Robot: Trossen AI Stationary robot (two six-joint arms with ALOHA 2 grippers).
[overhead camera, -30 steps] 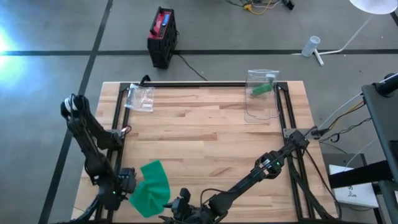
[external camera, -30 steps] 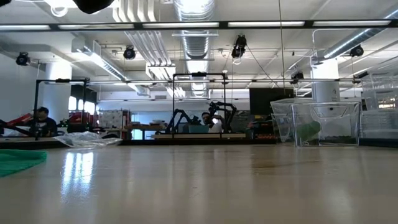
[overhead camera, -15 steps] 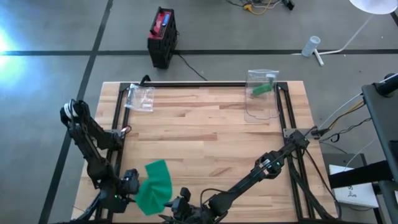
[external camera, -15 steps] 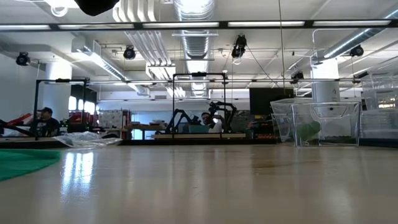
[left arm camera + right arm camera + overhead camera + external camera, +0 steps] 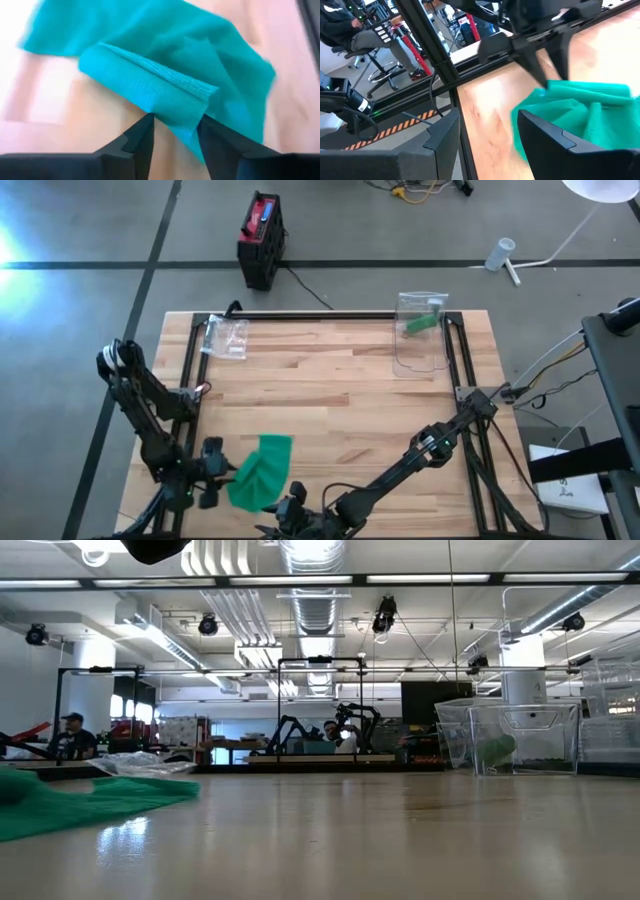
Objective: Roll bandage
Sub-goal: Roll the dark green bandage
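Observation:
The green bandage [image 5: 262, 472] lies crumpled on the wooden table near its front left corner. One rolled or folded edge [image 5: 150, 82] runs across it. My left gripper [image 5: 213, 477] stands at the bandage's left side and is closing on that edge. My right gripper [image 5: 290, 510] waits open at the table's front edge, just right of the bandage. In the right wrist view the bandage [image 5: 585, 110] shows beyond one of its fingers. In the low view the bandage [image 5: 90, 802] lies flat at the left. My left gripper has the end of the bandage's folded edge [image 5: 192, 112] between its two fingers [image 5: 142, 135], several layers thick. The fingers slant down at it from the table's left. The rest of the bandage lies slack on the table. My right gripper is close to the bandage's near edge; whether a finger touches it I cannot tell.
A clear plastic container [image 5: 420, 330] with a green item stands at the far right. A crumpled clear bag [image 5: 225, 338] lies at the far left. Black frame rails [image 5: 190, 370] run along the table's sides. Bare wood spans the middle.
My left gripper has turned and shifted a little toward the table's right. The bandage has swung with it: its far end has moved toward the right and the cloth has spread farther across the table, while staying on the surface.

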